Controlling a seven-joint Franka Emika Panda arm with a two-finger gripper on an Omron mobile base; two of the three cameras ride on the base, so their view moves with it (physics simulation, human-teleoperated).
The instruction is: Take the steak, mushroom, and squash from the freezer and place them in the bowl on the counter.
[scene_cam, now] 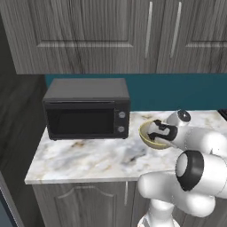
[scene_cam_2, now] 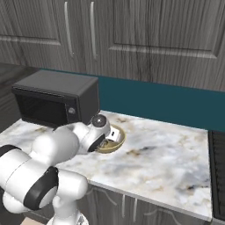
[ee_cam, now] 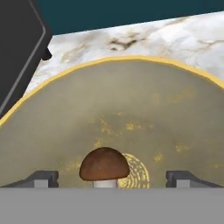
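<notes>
Marbled counter [scene_cam: 88,159], round-capped mushroom [ee_cam: 104,165]

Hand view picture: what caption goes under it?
Mushroom sits in the bowl between open jaws.

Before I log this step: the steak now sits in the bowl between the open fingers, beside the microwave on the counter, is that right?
Not quite: it is the mushroom, not the steak, as the hand view shows. It sits in the bowl between the open fingers, beside the microwave on the counter.
</notes>
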